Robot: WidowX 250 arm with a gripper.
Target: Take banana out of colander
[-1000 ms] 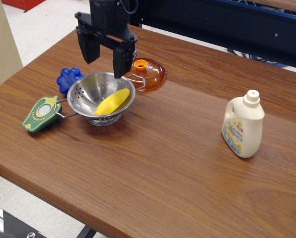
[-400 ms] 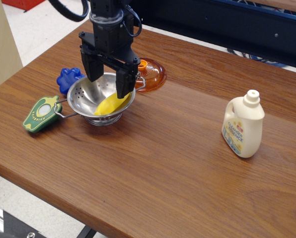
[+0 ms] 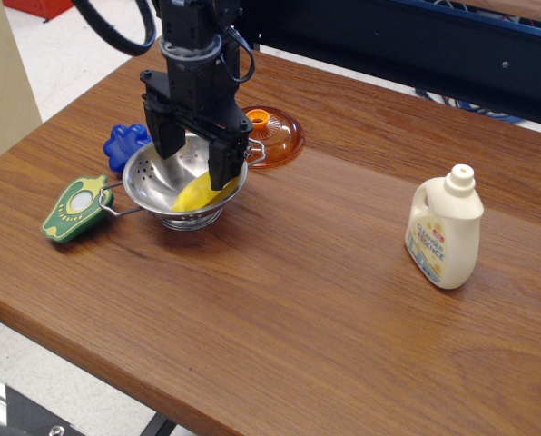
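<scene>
Banana [image 3: 198,193] lies inside the colander [image 3: 152,178], toward the bowl's right side, its yellow body slanting up against the inner wall nearest the orange lid [image 3: 272,136]. I have the gripper [image 3: 194,162] down over the bowl with its jaws spread wide — one finger [image 3: 168,143] hangs over the left part of the bowl, the other [image 3: 223,163] sits at the right rim, just above the upper end of the banana. From my view I cannot tell whether that right finger touches the fruit; nothing is clamped between the fingers. The colander stands upright on the wooden table [image 3: 325,272], one wire handle pointing toward a green flat toy [image 3: 75,209] at its left, the other toward the orange lid just behind it. A blue toy [image 3: 123,143] lies behind the colander on the left, partly hidden by the bowl's rim. Well apart, on the right side of the table, a cream detergent bottle [image 3: 445,229] stands upright — its label is too small for me to read.
</scene>
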